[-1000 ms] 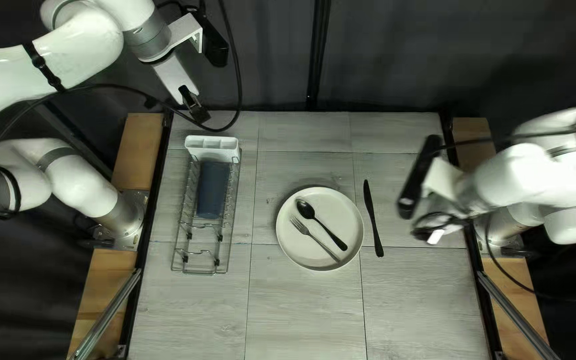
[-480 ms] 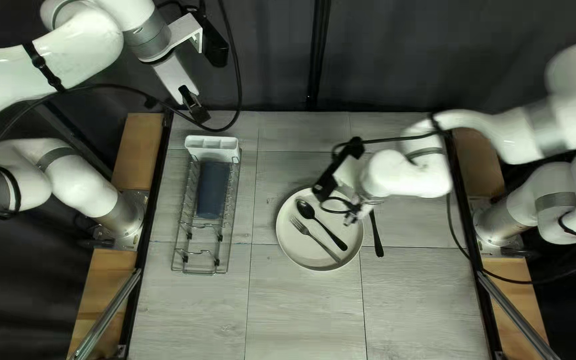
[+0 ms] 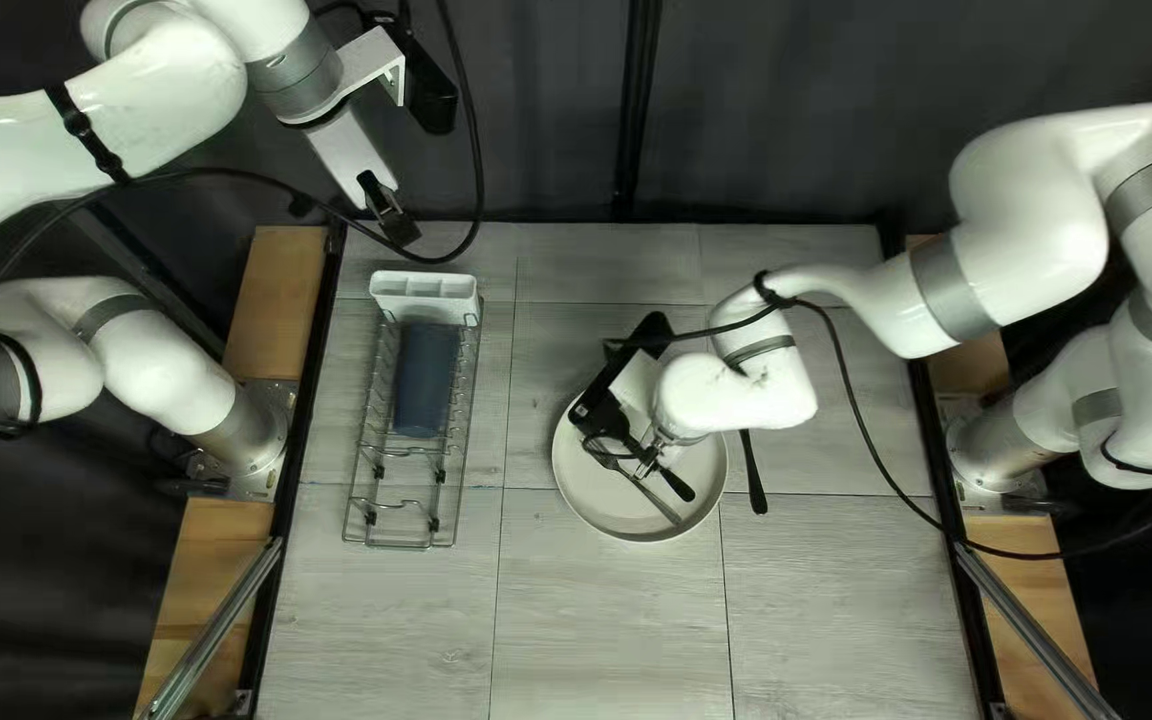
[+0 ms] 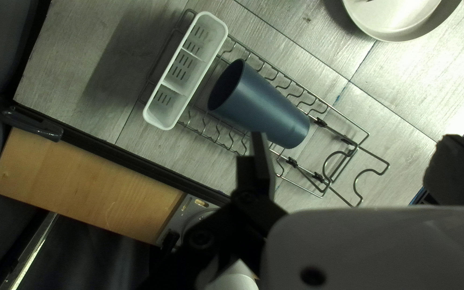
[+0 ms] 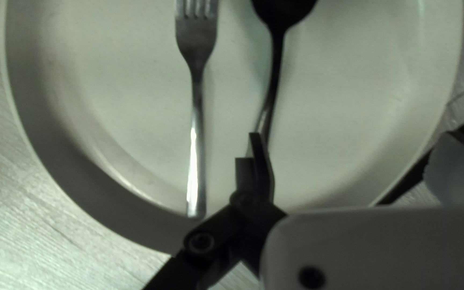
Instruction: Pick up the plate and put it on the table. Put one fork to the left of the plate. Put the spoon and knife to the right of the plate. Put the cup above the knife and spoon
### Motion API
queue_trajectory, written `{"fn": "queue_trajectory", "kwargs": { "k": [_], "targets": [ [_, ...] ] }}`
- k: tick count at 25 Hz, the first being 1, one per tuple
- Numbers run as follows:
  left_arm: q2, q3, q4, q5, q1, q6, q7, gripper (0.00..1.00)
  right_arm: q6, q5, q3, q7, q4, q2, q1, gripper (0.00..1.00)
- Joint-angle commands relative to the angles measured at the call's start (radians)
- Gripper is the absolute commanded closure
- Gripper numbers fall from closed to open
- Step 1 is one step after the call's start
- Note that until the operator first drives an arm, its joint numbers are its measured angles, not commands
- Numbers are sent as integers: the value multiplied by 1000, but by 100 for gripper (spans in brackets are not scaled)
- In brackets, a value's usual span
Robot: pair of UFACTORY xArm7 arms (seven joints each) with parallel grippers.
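Three containers showed: your rack (image 3: pixel 399 546), left of centre, held one cup (image 3: pixel 426 380) on its side; one three-part caddy (image 3: pixel 423 295) sat at its upper end; one plate (image 3: pixel 587 496), in the middle, held one fork (image 5: pixel 197 70) and one spoon (image 5: pixel 278 53). One knife (image 3: pixel 754 474) lay just right of it. Your right claw (image 3: pixel 639 462) hung spread above the spoon's handle; your left claw (image 3: pixel 390 211), upper left, was spread too.

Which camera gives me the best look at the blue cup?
The left wrist view: the cup is large, mouth visible. The top left view shows it smaller, lying in the rack; the right wrist view misses it.
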Motion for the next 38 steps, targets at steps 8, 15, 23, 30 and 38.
{"fn": "queue_trajectory", "kwargs": {
  "k": [8, 15, 23, 30, 38],
  "targets": [
    [0, 0, 0, 0, 0, 0, 0, 0, -104, -7, -6, 7, -20, 51, -8, 9],
    [0, 0, 0, 0, 0, 0, 0, 0, -131, -1, -7, -9, -15, 70, -20, 100],
    [0, 0, 0, 0, 0, 0, 0, 0, -177, 2, 0, -18, -50, 42, -26, 100],
    [0, 0, 0, 0, 0, 0, 0, 0, -130, 11, 21, 26, -133, -98, -3, 100],
    [0, 0, 0, 0, 0, 0, 0, 0, 117, 41, 56, 191, -144, -243, 39, 100]
  ]
}}
